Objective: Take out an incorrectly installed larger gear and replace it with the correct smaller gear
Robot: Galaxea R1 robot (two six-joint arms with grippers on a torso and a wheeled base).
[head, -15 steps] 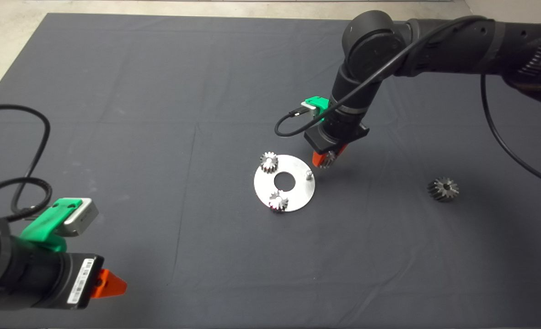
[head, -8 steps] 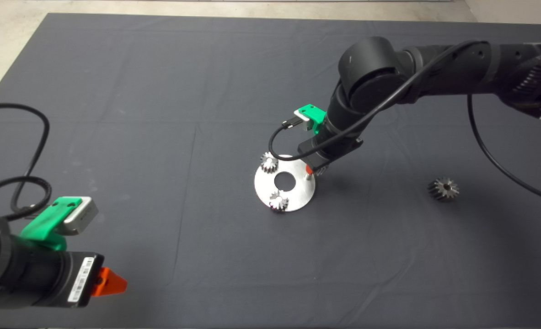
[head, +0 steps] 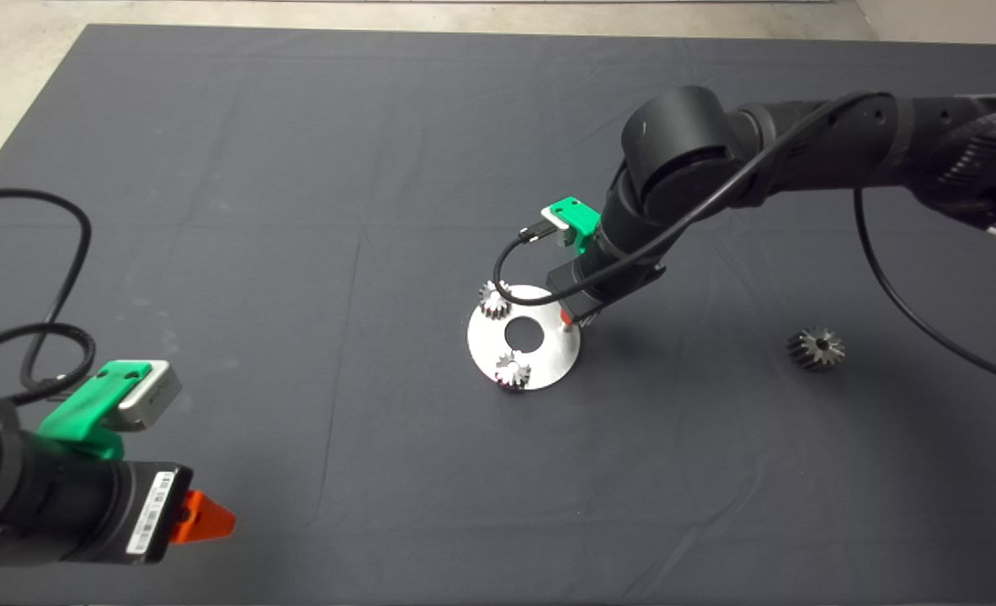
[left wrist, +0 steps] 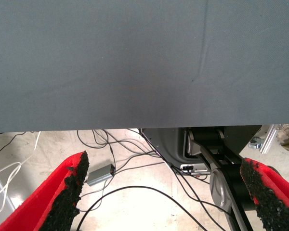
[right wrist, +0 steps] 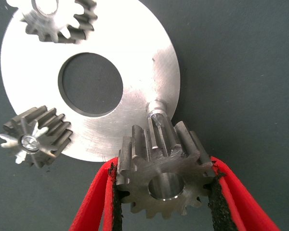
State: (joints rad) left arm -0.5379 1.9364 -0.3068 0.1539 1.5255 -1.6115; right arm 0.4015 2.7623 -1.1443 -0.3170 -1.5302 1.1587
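Head view shows your right claw point(head: 567, 319) has swung its smaller gear point(right wrist: 164, 180), pinched between both pads, from outside the disc point(head: 548, 358) rim to over the bare peg point(right wrist: 158, 113) at 3 o'clock, the larger gear point(head: 816, 348) discarded further right, the left claw point(left wrist: 166, 192) parked wide open.

Smaller gear point(right wrist: 164, 173) was dull machined steel; round plate point(right wrist: 135, 72) brushed bright metal; mat point(head: 295, 168) matt dark cloth; finger pads point(right wrist: 216, 202) rough black.

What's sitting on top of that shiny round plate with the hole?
Two small gears sit on the plate, plus a bare pin. The right claw holds the smaller gear near that pin, hiding the plate edge beneath.
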